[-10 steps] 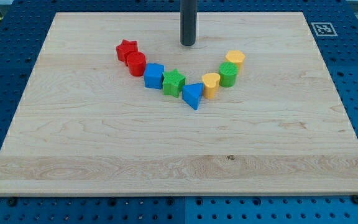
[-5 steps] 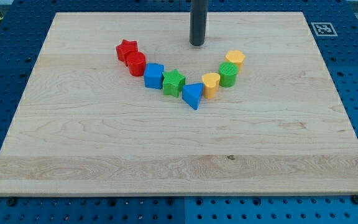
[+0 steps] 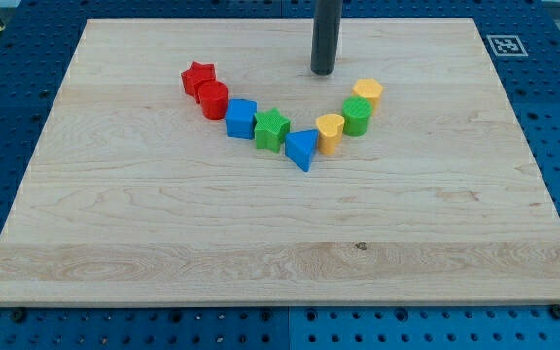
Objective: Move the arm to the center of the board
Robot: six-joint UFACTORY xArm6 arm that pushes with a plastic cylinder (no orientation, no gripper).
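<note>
Altogether eight blocks (image 3: 272,127) — two red.

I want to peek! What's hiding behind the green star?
Nothing shows behind the green star, only bare board. Blue cube touches its left. A sliver of board right behind it is covered. My tip stands farther up.

Pale wooden board (image 3: 163,233) — red star (image 3: 197,76), blue triangle (image 3: 300,149).
</note>
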